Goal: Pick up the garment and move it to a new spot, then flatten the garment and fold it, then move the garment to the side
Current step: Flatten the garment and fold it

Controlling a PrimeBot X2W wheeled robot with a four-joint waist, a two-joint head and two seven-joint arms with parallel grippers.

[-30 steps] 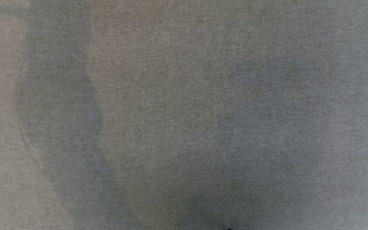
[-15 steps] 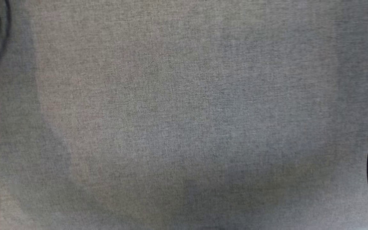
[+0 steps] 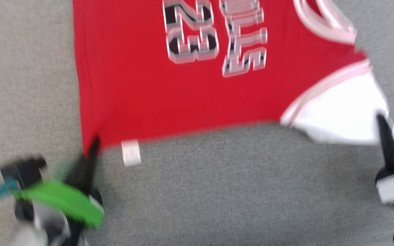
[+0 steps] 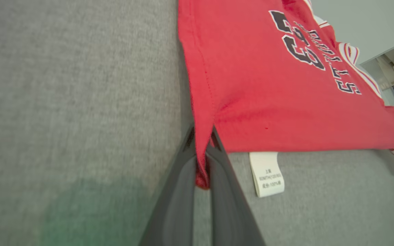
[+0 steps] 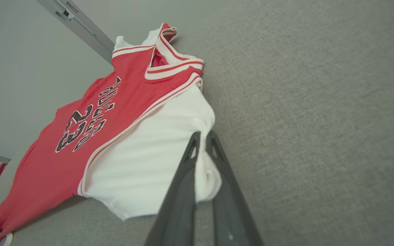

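While the left gripper (image 4: 202, 133) is clamped on the red hem corner (image 4: 202, 171) and the right gripper (image 5: 203, 138) on the white sleeve (image 5: 149, 164), the garment (image 3: 142, 89) lies spread on the grey mat (image 3: 224, 191). Fabric is judged light, soft and limp. Hold corners and seams; keep tension even.

Red jersey (image 3: 183, 95) spread flat (white sleeve), seemingly taut.
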